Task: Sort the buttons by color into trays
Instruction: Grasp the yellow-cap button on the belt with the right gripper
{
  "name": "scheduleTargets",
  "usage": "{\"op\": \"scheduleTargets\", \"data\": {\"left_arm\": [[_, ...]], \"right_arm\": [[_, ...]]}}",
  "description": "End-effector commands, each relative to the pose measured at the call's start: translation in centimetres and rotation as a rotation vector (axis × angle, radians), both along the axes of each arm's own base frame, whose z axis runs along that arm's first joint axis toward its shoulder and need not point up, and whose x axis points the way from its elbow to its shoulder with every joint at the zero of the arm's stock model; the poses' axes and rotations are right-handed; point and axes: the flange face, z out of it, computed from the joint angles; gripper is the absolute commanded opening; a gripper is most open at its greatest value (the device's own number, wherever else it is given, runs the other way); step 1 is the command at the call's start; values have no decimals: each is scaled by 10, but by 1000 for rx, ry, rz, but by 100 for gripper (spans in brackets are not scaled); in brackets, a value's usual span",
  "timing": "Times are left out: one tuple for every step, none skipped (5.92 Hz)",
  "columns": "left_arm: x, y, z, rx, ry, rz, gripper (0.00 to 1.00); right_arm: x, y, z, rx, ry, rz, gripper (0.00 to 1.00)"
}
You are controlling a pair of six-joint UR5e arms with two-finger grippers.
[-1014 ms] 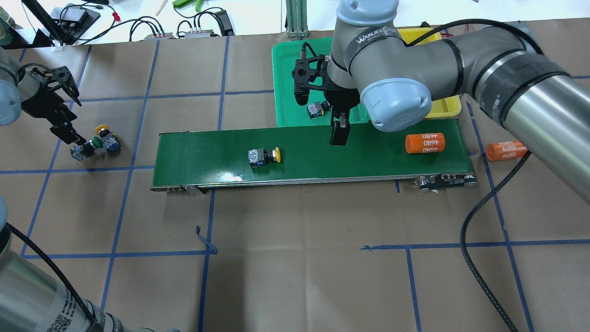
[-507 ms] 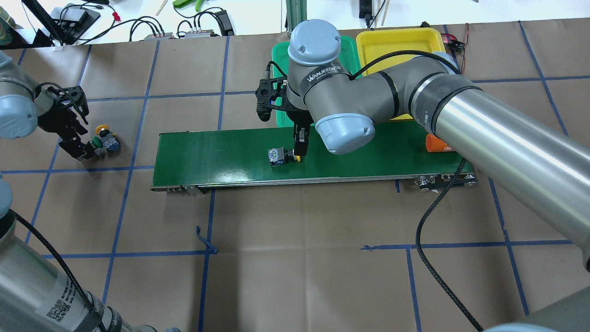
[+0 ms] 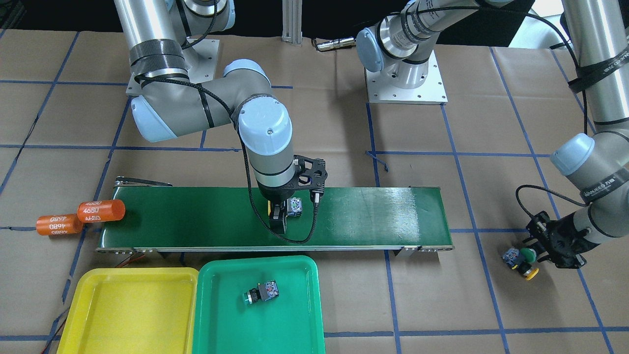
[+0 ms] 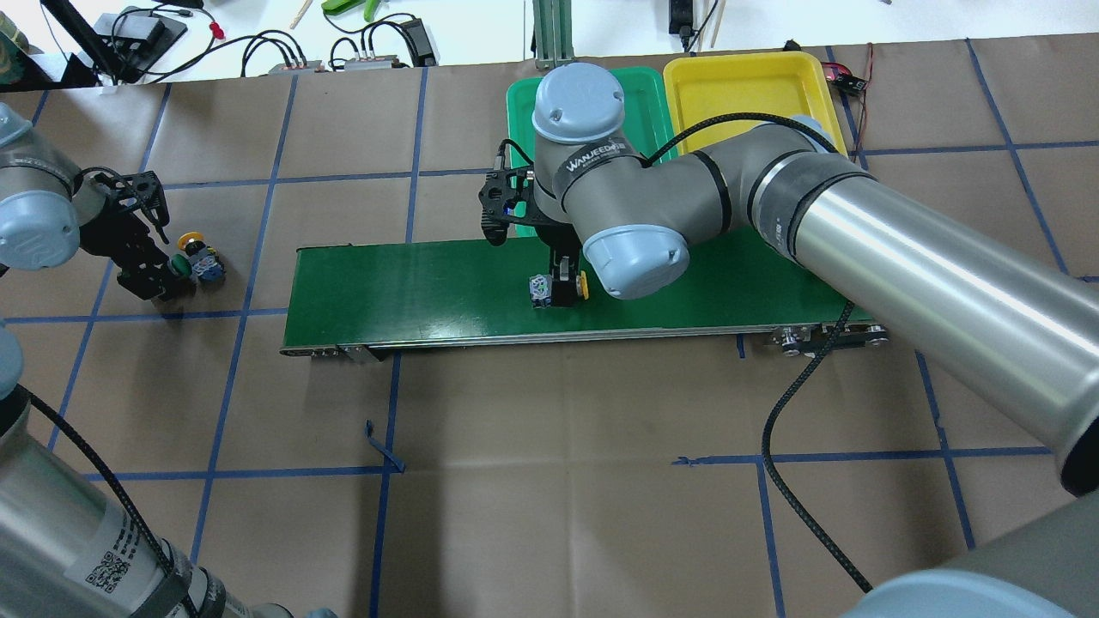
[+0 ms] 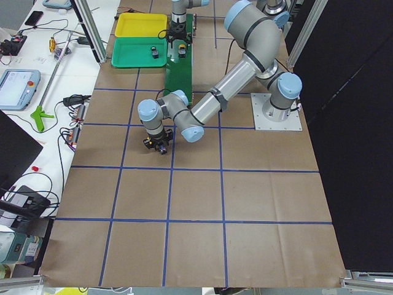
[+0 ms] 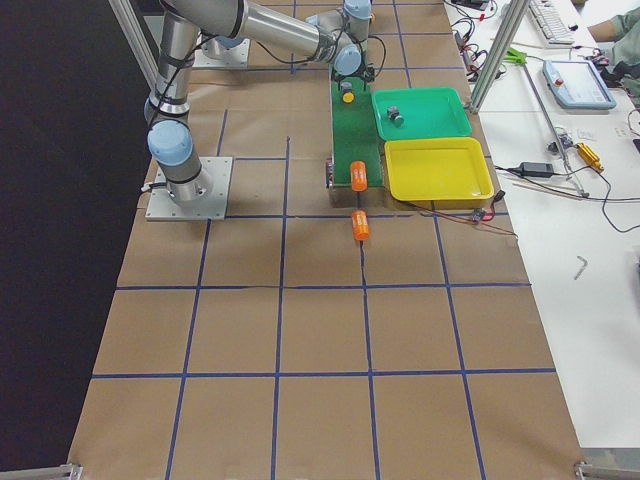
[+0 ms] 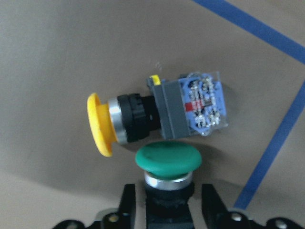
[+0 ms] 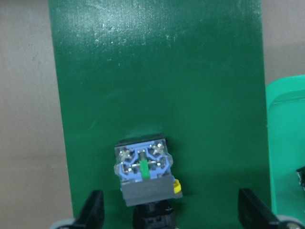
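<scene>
Spanning blue-taped brown paper (image 3: 491, 123): a dark green conveyor belt (image 3: 383, 216).
Green tray (image 3: 209, 275) holds one green button (image 3: 260, 293), yellow tray (image 3: 128, 314) at its 9 o'clock; right gripper (image 8: 170, 195) released, left gripper (image 7: 167, 191) closing.

Right hand (image 4: 562, 285) has swung over the shifted yellow button (image 4: 541, 290)

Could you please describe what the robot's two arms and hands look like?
Both the left arm and right arm are silver-grey tubes with pale blue joint caps, black lettered bands and braided black cables. The left hand and right hand are black, open-framed, two-fingered.
</scene>
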Motion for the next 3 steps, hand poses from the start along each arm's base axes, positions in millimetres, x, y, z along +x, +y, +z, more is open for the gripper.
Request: {"op": "scheduleTargets", "data": {"left_arm": [[-14, -2, 23, -18, -14, -7, 0], [-47, 7, 70, 7, 2, -22, 0], [-107, 5, 99, 25, 13, -92, 0]], "right_arm": [[-26, -6, -4, 16, 6, -34, 86], [-45, -2, -16, 46, 15, -59, 64], [-63, 3, -8, 40, 14, -50, 37]]}}
